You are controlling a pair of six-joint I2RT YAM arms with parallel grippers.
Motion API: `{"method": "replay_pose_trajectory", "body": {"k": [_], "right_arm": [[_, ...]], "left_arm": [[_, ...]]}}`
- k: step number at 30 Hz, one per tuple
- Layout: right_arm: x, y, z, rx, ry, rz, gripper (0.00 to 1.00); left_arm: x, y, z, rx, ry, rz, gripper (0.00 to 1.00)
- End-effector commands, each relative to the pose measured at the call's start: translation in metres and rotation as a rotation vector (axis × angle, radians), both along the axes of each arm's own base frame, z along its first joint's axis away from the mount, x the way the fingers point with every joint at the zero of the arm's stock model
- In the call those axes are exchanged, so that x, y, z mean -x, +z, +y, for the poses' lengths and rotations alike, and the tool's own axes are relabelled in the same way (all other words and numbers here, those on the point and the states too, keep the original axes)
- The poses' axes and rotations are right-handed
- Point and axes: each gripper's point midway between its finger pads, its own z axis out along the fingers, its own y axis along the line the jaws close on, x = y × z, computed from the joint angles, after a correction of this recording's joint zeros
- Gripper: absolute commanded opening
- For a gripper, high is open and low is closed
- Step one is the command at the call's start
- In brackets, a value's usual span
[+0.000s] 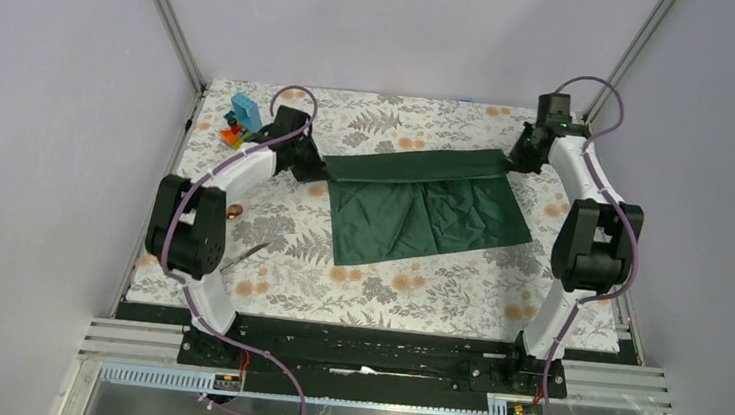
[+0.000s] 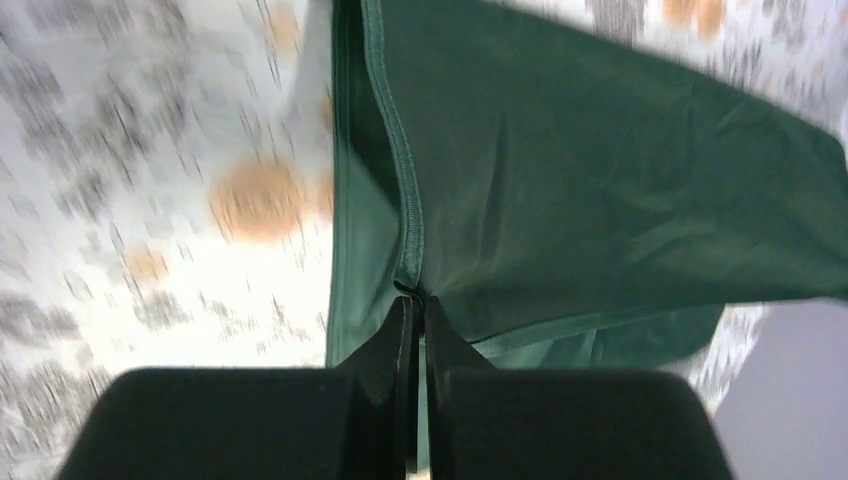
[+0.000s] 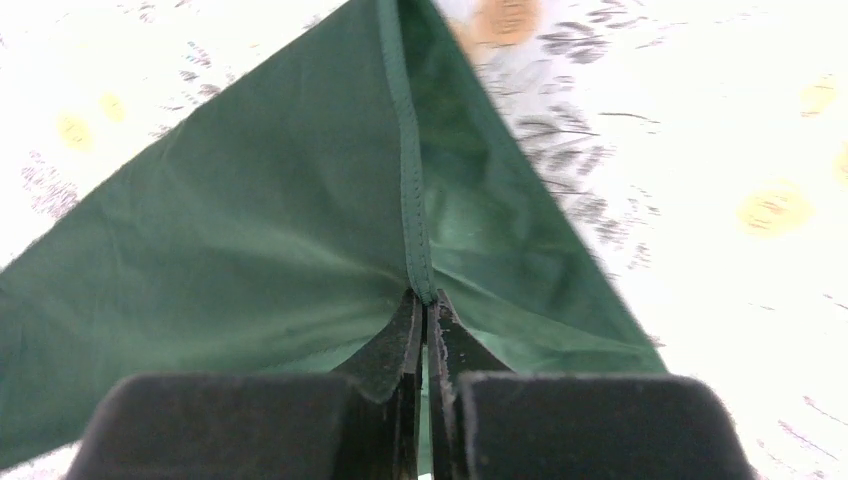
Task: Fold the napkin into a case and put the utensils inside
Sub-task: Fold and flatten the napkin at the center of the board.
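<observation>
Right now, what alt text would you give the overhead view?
The left gripper and right gripper each pinch a far corner of a dark green napkin, stretching its far edge between them over a floral tablecloth. Some toy blocks sit at the far left corner.

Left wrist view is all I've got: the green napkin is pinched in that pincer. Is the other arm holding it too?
Observer: Yes. The right pincer is shut on the napkin's hem at the opposite far corner.
Operator: Is the whole cloth off the table?
Observer: No. Only the far edge looks raised, drawn between the right pincer and the left pincer. The near part lies flat on the floral table cover.
Operator: Where are the utensils?
Observer: One slim utensil lies on the cover beside the left arm, apart from the napkin. I can't make out any others.
</observation>
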Motion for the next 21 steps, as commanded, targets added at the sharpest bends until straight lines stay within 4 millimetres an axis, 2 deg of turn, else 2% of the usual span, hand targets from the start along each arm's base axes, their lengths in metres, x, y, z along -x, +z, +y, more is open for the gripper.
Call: {"method": "replay_pose_trajectory", "body": {"k": [1,4,5,9,12,17,21], "right_arm": [[0.025,0.003,-0.050,0.111,-0.094,0.044,0.00],[0.033,-0.007,-0.058,0.100,-0.121,0.076,0.00],[0.036,-0.012,-0.059,0.094,-0.126,0.090,0.00],[0.048,-0.028,-0.054,0.061,-0.126,0.128,0.00],[0.062,-0.035,-0.056,0.075,-0.144,0.138,0.00],[0.084,-0.046,-0.058,0.084,-0.181,0.150,0.00],[0.100,-0.052,-0.056,0.080,-0.196,0.146,0.00]], "left_arm": [[0.055,0.022,-0.035,0.094,-0.076,-0.016,0.00],[0.087,0.017,-0.051,0.095,-0.085,-0.005,0.00],[0.098,0.015,-0.062,0.091,-0.106,-0.006,0.00],[0.122,-0.006,-0.076,0.057,-0.142,0.041,0.00],[0.130,-0.021,-0.071,0.029,-0.145,0.076,0.00],[0.137,-0.032,-0.054,-0.041,-0.128,0.072,0.00],[0.148,-0.041,-0.052,-0.051,-0.149,0.109,0.00]]}}
